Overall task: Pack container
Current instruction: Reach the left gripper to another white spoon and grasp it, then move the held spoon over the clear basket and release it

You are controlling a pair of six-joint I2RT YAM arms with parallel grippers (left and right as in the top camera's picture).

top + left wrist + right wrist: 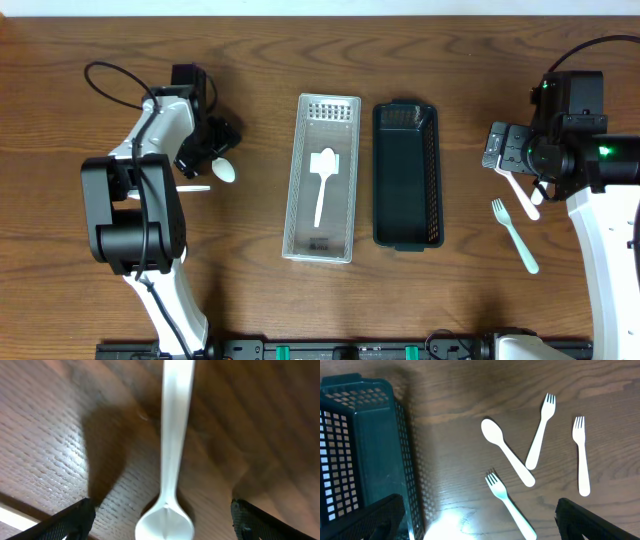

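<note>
Nearest to us are the left gripper's (162, 521) two dark fingers (70, 521), and they stand wide apart, clamped on nothing. Between them a white spoon (170, 450) lies flat on the wooden table (260, 300), its bowl towards the gripper and its handle running straight away from it, touching neither finger. Well apart from this gripper, on its inner side towards the middle of the table, we see a pale perforated tray (296, 205) with a second spoon (322, 180) lying inside it, lengthwise and bowl at the far end. Just beside the tray, long sides parallel, sits a dark green basket (378, 185), and we see nothing in it. The basket's mesh wall stands just beside one finger of the right gripper (482, 519), whose fingers are also spread wide and hold nothing. Between those fingers, closest to the gripper, lies the nearest fork (507, 502), tines pointing away from it. Beyond that fork rests a third spoon (507, 457), bowl away from the gripper, and a second fork (540, 430) whose handle end meets the spoon's handle in a V. An outer fork (581, 457) lies apart from them, ahead of the other finger, tines also pointing away.
</note>
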